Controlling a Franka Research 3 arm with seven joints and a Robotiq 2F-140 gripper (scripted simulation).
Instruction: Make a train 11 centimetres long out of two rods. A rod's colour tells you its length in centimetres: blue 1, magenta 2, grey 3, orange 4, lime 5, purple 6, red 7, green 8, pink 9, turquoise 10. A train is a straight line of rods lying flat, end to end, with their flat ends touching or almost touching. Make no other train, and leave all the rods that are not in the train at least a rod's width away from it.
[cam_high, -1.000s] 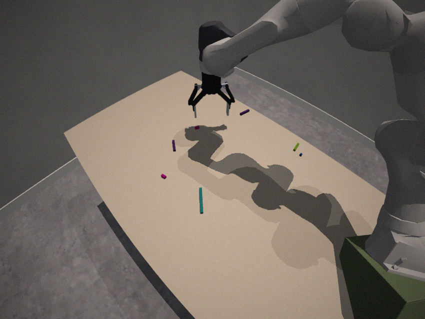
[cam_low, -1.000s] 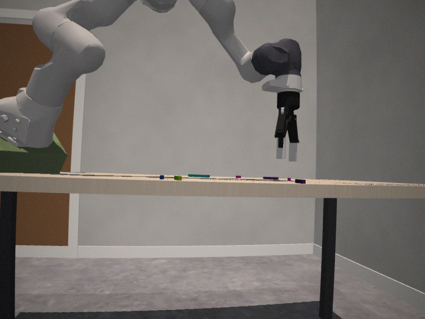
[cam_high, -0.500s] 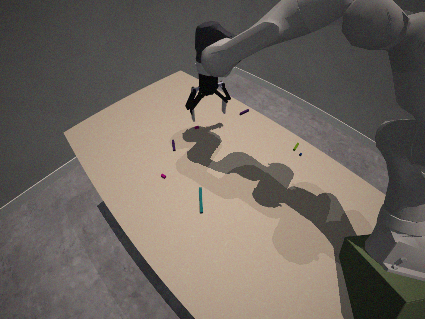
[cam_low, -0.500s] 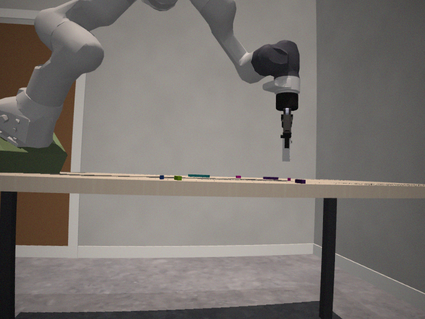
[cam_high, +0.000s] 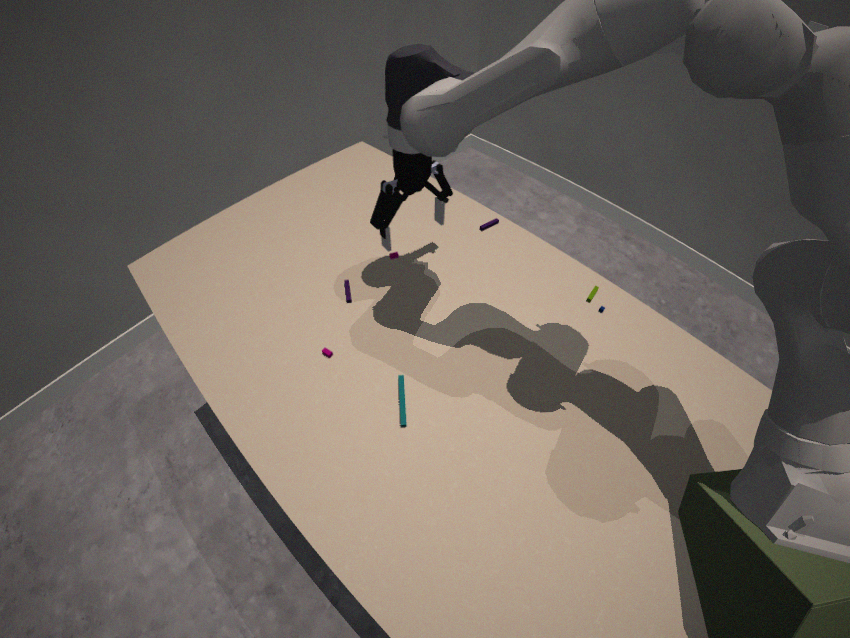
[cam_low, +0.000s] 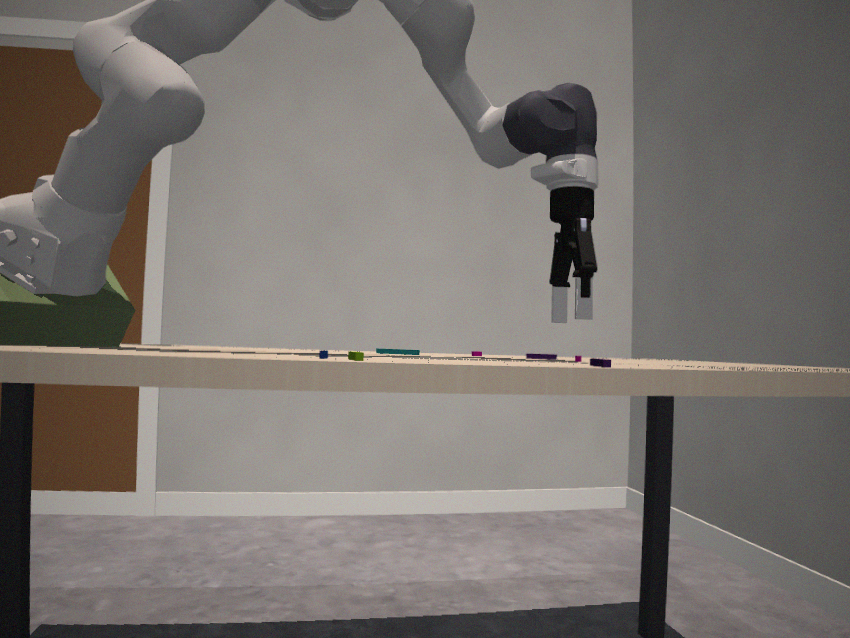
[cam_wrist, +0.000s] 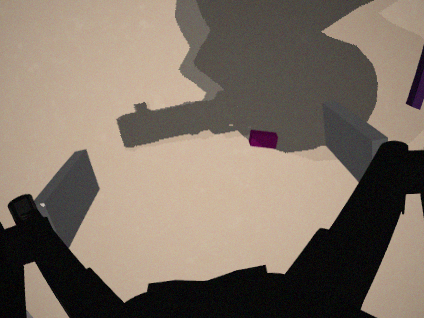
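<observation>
exterior view: the open jaws (cam_high: 412, 228) (cam_low: 571, 320) point down above the tabletop (cam_high: 274, 309) (cam_low: 411, 374) (cam_wrist: 175, 210).

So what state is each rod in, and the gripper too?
gripper: open, above the table
turquoise rod: flat, separate
lime rod: flat, separate
blue rod: separate, near lime
both magenta rods: flat, separate
both purple rods: flat, separate

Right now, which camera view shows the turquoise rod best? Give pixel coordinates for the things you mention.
The top view: the turquoise rod (cam_high: 402, 401) (cam_low: 397, 351) shows its full length there. The exterior view shows it as a thin sliver; the wrist view misses it.
</observation>
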